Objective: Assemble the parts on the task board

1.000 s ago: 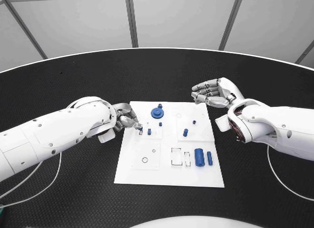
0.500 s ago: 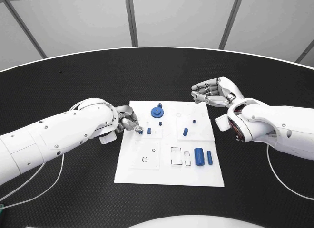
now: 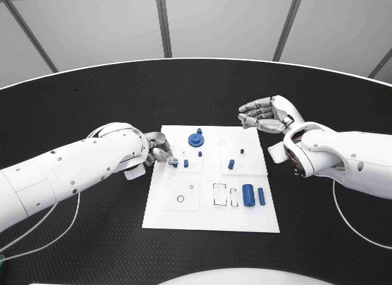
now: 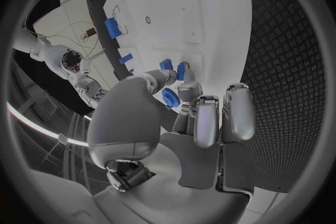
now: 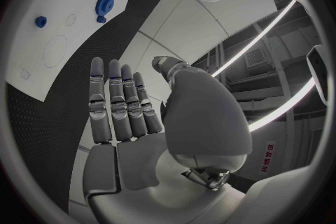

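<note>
Two hands differed: the left hand (image 3: 159, 152) pinched a small blue peg (image 3: 174, 164) at the task board (image 3: 211, 221); the right hand (image 3: 263, 114) hovered part open, holding nothing. Slight tilt risked jamming or dropping the peg.

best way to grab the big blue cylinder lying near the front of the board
Probably by its long sides, fingers coming straight down from above. The big blue cylinder lies flat on the task board with a slimmer blue pin close beside it, so a narrow pinch at mid-length suits.

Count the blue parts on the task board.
8, though the left hand may hide more: gear, peg behind it, four small pegs mid-board, two cylinders nearest the robot.
</note>
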Tool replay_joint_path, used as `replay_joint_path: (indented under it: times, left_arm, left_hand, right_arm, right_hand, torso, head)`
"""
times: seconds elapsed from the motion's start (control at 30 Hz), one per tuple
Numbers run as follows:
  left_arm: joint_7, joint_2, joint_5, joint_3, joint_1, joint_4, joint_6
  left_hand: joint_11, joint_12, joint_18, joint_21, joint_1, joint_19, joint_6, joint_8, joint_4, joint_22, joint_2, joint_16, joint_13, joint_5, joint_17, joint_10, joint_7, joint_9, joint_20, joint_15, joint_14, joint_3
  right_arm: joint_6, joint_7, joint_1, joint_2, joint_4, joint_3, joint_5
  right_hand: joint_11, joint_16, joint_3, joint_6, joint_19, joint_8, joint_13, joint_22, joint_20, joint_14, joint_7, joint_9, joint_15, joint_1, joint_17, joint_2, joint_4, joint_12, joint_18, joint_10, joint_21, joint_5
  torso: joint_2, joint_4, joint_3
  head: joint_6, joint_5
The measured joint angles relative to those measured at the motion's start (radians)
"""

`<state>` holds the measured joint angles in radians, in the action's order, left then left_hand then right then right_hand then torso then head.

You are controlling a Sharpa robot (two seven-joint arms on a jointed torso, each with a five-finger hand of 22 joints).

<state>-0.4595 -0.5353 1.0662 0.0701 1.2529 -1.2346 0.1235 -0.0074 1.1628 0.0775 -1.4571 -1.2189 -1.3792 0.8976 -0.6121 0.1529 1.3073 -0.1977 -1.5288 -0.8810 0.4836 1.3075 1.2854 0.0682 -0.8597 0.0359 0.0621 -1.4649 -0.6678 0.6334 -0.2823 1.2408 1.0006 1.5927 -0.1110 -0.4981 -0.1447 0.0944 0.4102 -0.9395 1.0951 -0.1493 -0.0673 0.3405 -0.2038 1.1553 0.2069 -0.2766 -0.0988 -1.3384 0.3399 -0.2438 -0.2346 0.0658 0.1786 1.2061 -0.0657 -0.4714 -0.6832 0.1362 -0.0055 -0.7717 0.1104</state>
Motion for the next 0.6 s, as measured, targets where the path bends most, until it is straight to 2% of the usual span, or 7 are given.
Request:
replay_joint_path:
  times: [0.6]
  left_arm:
    - [-0.038,0.014,0.01,0.0,0.0,0.016,-0.009]
  left_hand:
    - [0.0,0.0,0.0,0.0,0.0,0.0,0.0,0.004,0.0,0.001,0.0,0.0,-0.001,0.0,0.0,0.004,0.0,-0.001,0.0,0.0,0.0,0.0]
  right_arm:
    - [0.0,-0.001,0.0,-0.001,0.0,0.0,0.0]
  right_hand:
    - [0.0,0.0,0.0,0.0,0.0,0.0,0.0,0.0,0.0,0.0,0.0,0.0,0.0,0.0,0.0,0.0,0.0,0.0,0.0,0.0,0.0,0.0]
  torso:
    - [0.001,0.0001,0.0006]
  head:
    - [-0.001,-0.001]
